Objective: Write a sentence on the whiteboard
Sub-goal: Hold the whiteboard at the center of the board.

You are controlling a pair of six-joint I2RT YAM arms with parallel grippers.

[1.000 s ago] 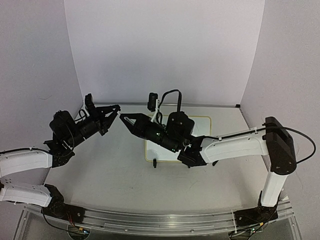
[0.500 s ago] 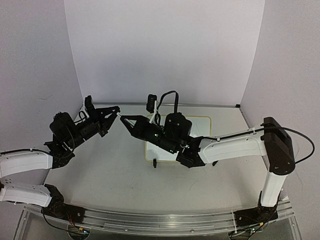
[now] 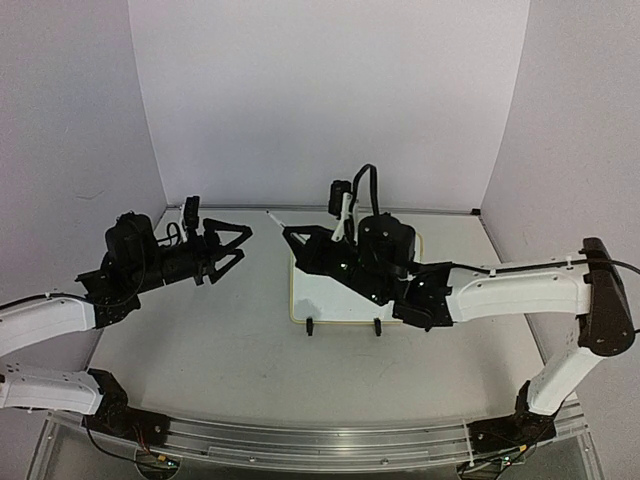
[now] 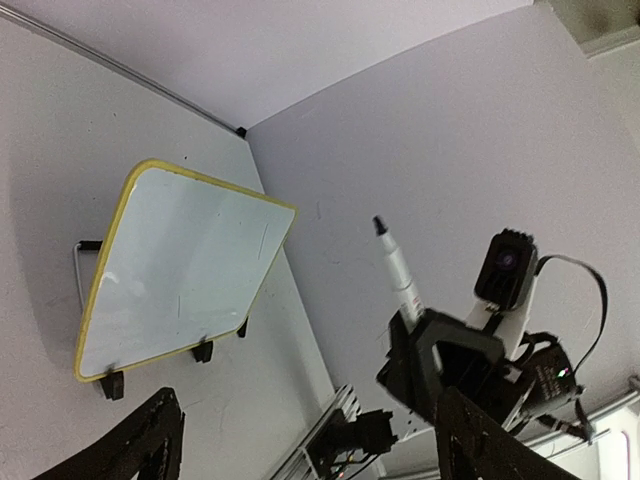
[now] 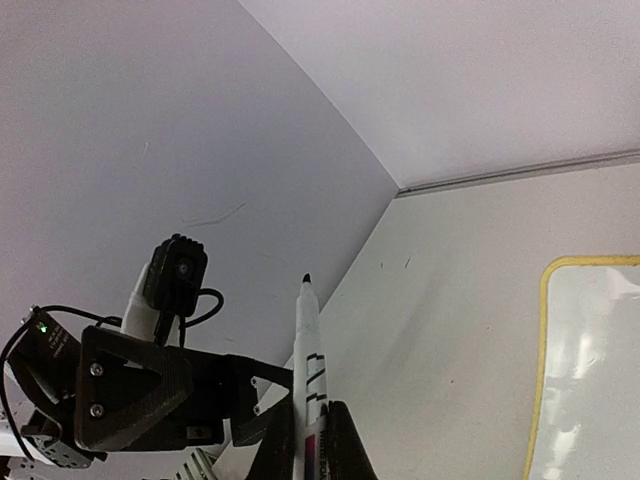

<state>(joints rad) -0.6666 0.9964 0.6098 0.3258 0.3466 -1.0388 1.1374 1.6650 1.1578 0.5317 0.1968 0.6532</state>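
Observation:
The whiteboard, white with a thin yellow rim and black clip feet, lies on the table; its near part shows in the top view. Its face looks blank apart from faint specks, and the sentence does not show. My right gripper hangs above the board's left edge, shut on a white marker whose black tip points up and left. The marker also shows in the left wrist view. My left gripper stands open and empty, a short gap left of the marker tip.
White walls enclose the table at the back and on both sides. A metal rail runs along the near edge by the arm bases. The right arm's forearm stretches over the table's right side.
My left gripper has opened. The right arm has moved right and back with the marker, uncovering more of the board's near edge and its middle foot.

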